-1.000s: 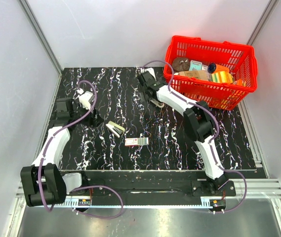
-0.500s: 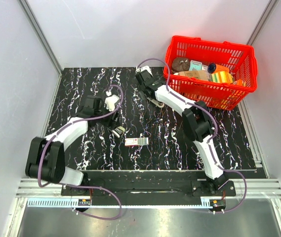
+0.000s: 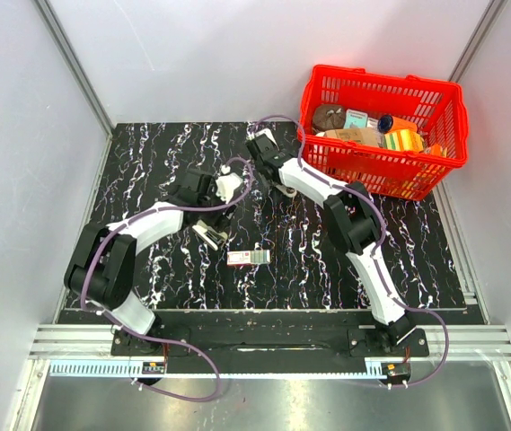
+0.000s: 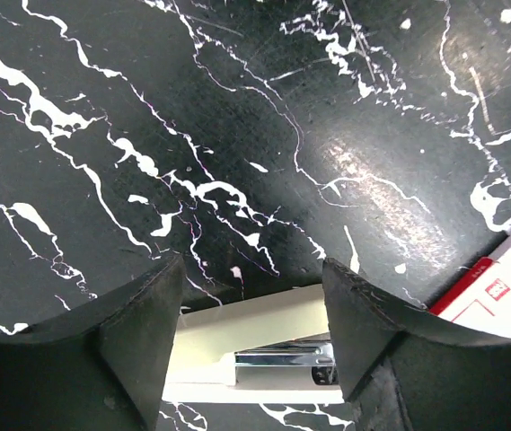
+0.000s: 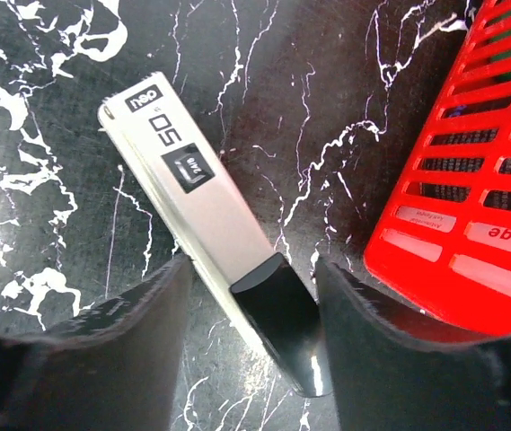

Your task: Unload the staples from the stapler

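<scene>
A cream stapler (image 3: 210, 234) lies on the black marbled table. In the left wrist view the cream stapler (image 4: 264, 346) sits between my left gripper's (image 4: 251, 269) spread fingers, not touched, its metal staple rail showing. My left gripper (image 3: 214, 219) is open just above it. A silver stapler with a black end (image 3: 284, 188) lies near the basket. In the right wrist view the silver stapler (image 5: 203, 222) lies between the open fingers of my right gripper (image 5: 251, 269). My right gripper (image 3: 279, 179) is open over it.
A red and white staple box (image 3: 248, 258) lies near the table's middle and shows at the edge of the left wrist view (image 4: 505, 289). A red basket (image 3: 450, 135) full of items stands at the back right, close to the right gripper (image 5: 471, 180).
My left arm has swung from the far left of the table to the right and now hovers over the cream stapler. My right gripper has shifted slightly over the silver stapler.
</scene>
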You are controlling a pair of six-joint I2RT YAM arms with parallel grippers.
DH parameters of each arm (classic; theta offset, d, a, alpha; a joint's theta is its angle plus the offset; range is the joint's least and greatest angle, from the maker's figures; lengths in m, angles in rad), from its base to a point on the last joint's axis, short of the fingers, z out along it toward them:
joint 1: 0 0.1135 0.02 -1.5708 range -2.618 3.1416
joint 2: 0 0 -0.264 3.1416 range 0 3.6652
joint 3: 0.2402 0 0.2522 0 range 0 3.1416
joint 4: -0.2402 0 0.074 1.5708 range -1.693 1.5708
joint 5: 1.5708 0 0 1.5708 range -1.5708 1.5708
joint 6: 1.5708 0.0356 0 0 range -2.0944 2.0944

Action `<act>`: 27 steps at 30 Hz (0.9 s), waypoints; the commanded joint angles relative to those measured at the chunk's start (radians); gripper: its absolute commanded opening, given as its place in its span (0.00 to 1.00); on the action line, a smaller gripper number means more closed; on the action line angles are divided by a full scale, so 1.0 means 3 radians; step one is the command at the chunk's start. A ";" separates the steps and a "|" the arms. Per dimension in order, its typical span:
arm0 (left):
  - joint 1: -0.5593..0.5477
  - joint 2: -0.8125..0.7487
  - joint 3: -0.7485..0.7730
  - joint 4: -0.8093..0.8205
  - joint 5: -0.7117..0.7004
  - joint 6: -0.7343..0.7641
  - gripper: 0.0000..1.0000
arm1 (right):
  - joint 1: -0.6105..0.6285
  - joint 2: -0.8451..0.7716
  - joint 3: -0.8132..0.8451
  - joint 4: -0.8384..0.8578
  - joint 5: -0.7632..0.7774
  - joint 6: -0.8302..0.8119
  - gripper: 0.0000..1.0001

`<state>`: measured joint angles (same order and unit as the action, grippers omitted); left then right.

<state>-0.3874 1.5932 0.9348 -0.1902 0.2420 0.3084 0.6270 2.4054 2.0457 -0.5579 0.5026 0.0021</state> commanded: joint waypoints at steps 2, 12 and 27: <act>-0.0171 0.0160 0.0080 -0.0112 -0.0510 0.0286 0.65 | 0.0001 -0.0077 -0.0013 -0.0114 -0.0371 0.0361 0.51; -0.0324 0.0063 -0.0099 -0.0266 -0.0740 0.0485 0.51 | 0.0058 -0.0271 -0.0161 -0.0232 -0.0785 0.0704 0.32; -0.0314 -0.0703 -0.0937 -0.0307 -0.1047 0.0455 0.42 | 0.0482 -0.0369 -0.0616 -0.0170 -0.0964 0.1082 0.23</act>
<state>-0.4808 1.4391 0.6933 -0.2771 -0.0200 0.4690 0.7116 2.2990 1.9015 -0.5716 0.3275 0.2344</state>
